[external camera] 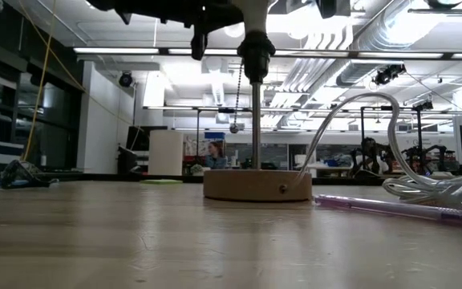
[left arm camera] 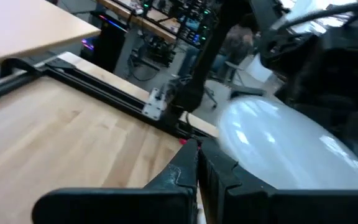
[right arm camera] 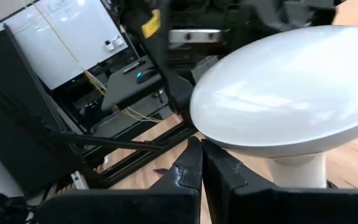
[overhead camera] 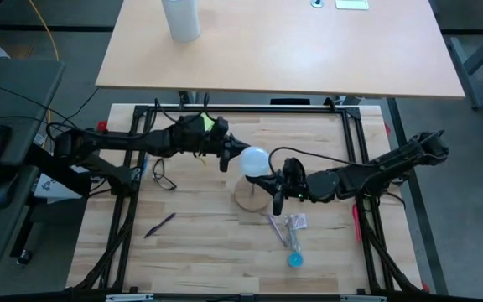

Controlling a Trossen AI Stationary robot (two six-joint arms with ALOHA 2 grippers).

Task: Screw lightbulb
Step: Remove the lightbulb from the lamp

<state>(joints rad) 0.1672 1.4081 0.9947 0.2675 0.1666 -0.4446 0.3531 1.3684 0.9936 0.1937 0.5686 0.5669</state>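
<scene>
A: State the lightbulb [overhead camera: 255, 160] condition.

B: White, frosted, smooth globe, seated upright above the round wooden base [overhead camera: 252, 195]. It sits between both tools.

A: Tool states?

B: Left tool [overhead camera: 224, 158] clenched, empty, just beside the globe. Right tool [overhead camera: 277, 198] clenched, empty, near the base. Bare wooden tabletop [overhead camera: 208, 243] lies open beyond both tools.
</scene>
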